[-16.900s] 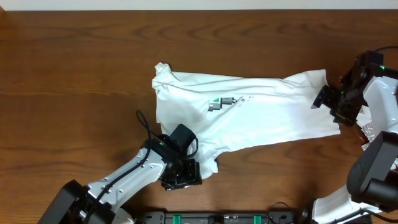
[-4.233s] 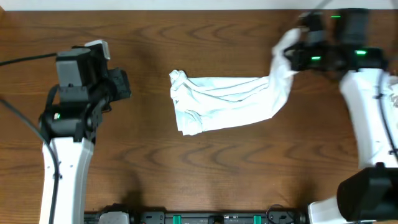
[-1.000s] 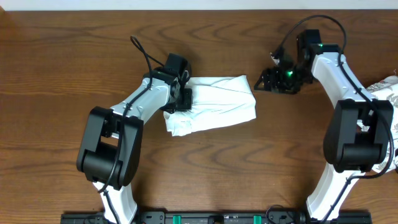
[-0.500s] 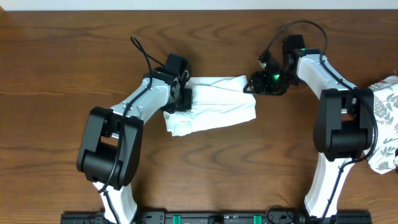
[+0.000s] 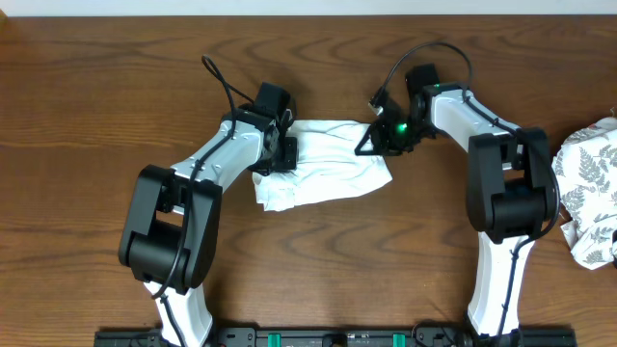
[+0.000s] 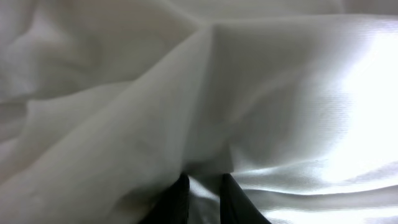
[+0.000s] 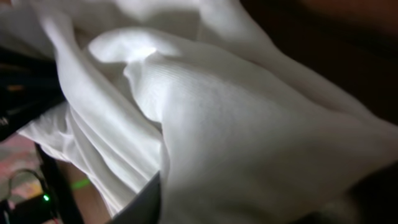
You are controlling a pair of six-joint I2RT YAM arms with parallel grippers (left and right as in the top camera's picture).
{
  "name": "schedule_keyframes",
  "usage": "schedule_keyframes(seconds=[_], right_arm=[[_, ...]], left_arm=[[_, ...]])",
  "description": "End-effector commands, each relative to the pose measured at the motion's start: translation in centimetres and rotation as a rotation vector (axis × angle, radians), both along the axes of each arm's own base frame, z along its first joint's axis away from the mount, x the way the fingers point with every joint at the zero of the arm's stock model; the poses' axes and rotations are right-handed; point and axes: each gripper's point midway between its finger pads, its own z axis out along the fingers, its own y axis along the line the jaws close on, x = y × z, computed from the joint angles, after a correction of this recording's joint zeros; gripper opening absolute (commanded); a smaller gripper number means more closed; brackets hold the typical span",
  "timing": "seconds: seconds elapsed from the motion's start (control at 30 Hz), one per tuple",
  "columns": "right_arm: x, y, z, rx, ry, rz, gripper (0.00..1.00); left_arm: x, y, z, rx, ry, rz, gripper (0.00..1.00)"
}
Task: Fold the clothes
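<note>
Overhead view, items entered by size.

Table [image 5: 96, 116]: dark brown wood, carrying everything listed below.

Left arm [image 5: 207, 178] and right arm [image 5: 501, 125]: both reach inward from the near edge and meet the same garment from opposite ends.

T-shirt [image 5: 333, 159]: white and soft, lying in the middle of the table as a compact, rumpled bundle that runs left to right. No chest print is visible.

Fern-print cloth [image 5: 588, 193]: white with grey leaves, at the far right edge, well apart from the T-shirt and not touched.

Left gripper [image 5: 287, 152]: at the bundle's left end. The left wrist view shows its two dark fingers [image 6: 177, 199] close together with white fabric pinched between them.

Right gripper [image 5: 376, 143]: at the bundle's upper right corner. The right wrist view is filled with bunched fabric, so it cannot be told whether this gripper has closed on it.

Step in hand, as judged: taking hold of both ends of a partly folded bundle. The next move calls for a sure hold on the right end, then a lift or carry-over that keeps the layers together.
</note>
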Motion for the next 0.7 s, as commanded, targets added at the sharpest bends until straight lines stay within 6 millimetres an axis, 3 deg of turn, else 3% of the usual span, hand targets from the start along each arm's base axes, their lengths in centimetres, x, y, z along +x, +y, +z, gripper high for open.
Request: schedule_keyframes(seconds=[0.0, 0.07, 0.2, 0.4, 0.47, 0.57, 0.67], right_arm=[[-0.5, -0.5, -0.1, 0.026, 0.033, -0.014, 0.09], [-0.3, -1.2, 0.8, 0.03, 0.031, -0.032, 0.02], [0.3, -4.4, 2.6, -0.037, 0.007, -0.091, 0.01], [0.8, -12.8, 4.8, -0.35, -0.065, -0.217, 0.01], [1.1, -14.8, 6.0, -0.424, -0.105, -0.249, 0.01], [1.5, -16.3, 8.1, -0.476, -0.171, -0.281, 0.01], [1.9, -16.0, 10.3, -0.474, -0.232, -0.286, 0.01]], left_arm=[[-0.9, 1.4, -1.6, 0.055, 0.043, 0.01, 0.19], [-0.9, 1.4, -1.5, 0.054, 0.04, 0.007, 0.19], [-0.4, 1.5, 0.5, 0.043, 0.008, 0.015, 0.19], [1.5, 1.5, 9.5, -0.021, -0.182, 0.037, 0.2], [1.8, 1.5, 12.6, -0.048, -0.266, 0.04, 0.26], [1.8, 1.6, 16.1, -0.075, -0.362, 0.044, 0.27], [1.4, 1.7, 18.7, -0.095, -0.423, 0.045, 0.27]])
